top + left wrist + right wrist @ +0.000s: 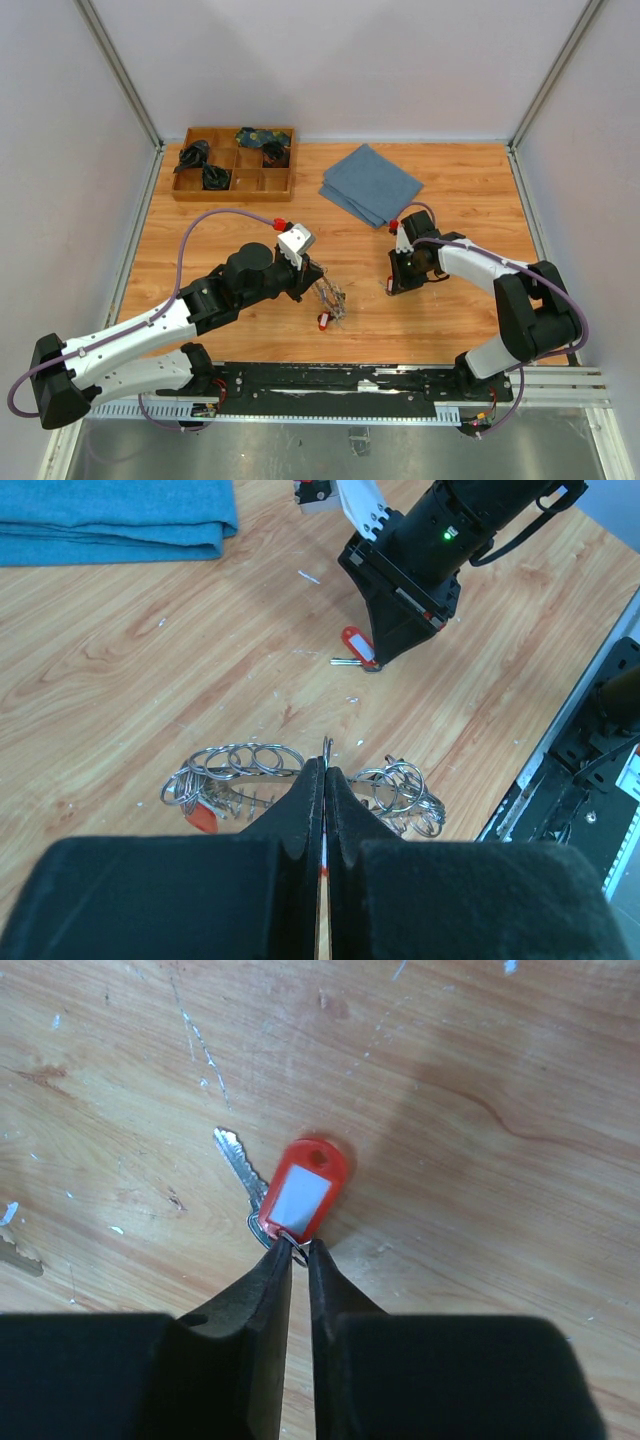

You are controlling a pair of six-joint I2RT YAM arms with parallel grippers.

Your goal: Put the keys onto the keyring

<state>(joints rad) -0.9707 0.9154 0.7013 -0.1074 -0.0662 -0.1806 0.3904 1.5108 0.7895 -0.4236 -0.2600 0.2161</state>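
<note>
Red-tagged key [303,1195]: your right gripper [298,1252] pinches its little loop, near the keyring [333,300] your left gripper [325,770] clamps. Lift slowly, no twisting.

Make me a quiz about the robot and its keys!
1. True or false: the cloth is red.
2. What colour is the tag on the key at the right gripper? A green, B red, C black.
3. Fill in: the left gripper is shut on the ____.
Key: 1 false, it is blue. 2 B. 3 keyring.
</note>
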